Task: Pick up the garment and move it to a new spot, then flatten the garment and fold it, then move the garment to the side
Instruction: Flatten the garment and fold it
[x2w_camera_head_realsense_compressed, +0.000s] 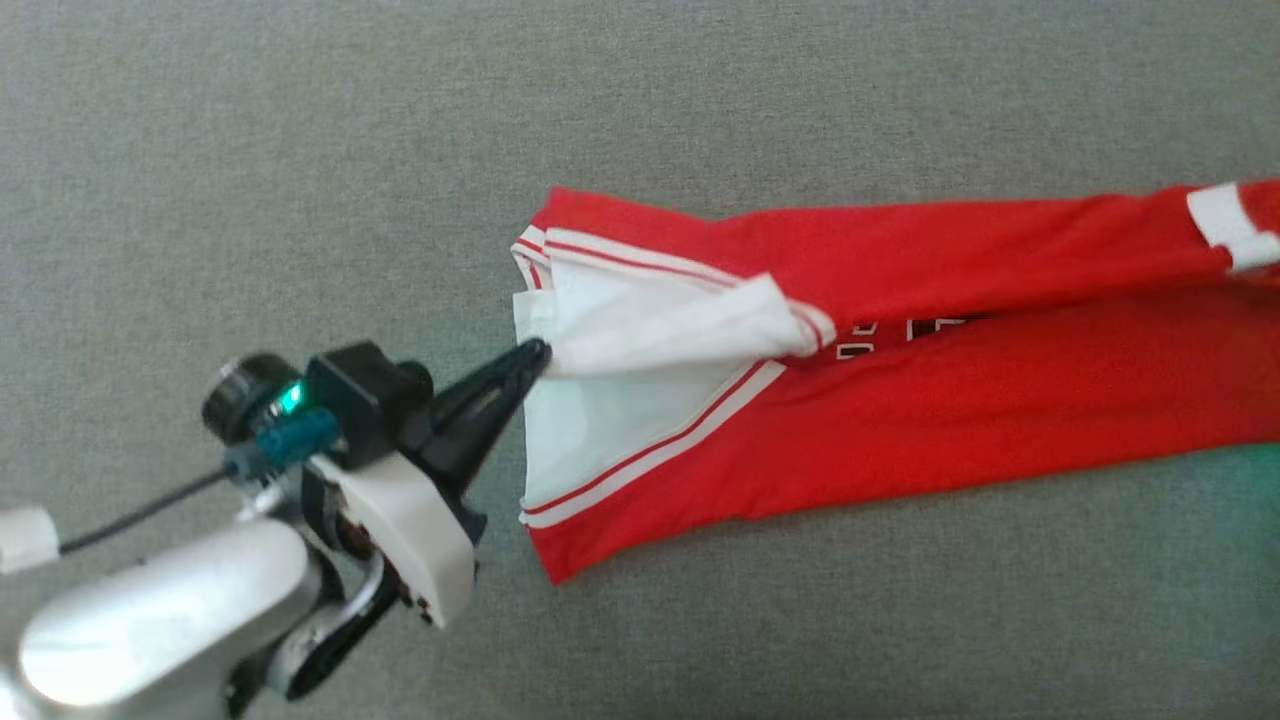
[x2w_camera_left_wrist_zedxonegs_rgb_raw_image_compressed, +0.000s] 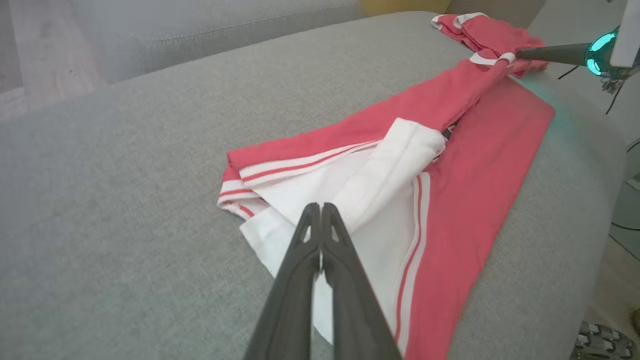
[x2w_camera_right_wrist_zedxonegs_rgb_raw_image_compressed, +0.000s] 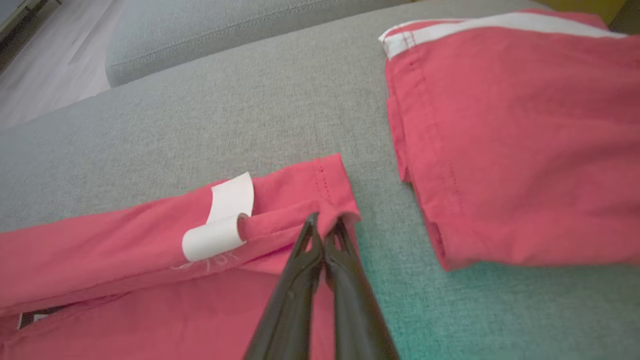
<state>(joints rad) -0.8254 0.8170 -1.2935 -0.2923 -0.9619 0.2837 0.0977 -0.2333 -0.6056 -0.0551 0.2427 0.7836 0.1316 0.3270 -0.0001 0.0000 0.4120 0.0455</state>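
Red fabric with white trim is lying stretched out in a long strip across the grey cushion (x2w_camera_head_realsense_compressed: 300, 150): this is the garment (x2w_camera_head_realsense_compressed: 950, 400). The left gripper (x2w_camera_head_realsense_compressed: 535, 355) is pinching its white end, fingers pressed together on the cloth. The right gripper (x2w_camera_right_wrist_zedxonegs_rgb_raw_image_compressed: 325, 227) is clamping the red hem at the opposite end, fingers closed on it. A second piece of clothing (x2w_camera_right_wrist_zedxonegs_rgb_raw_image_compressed: 525, 150), also red, is sitting folded near that hem without touching it.
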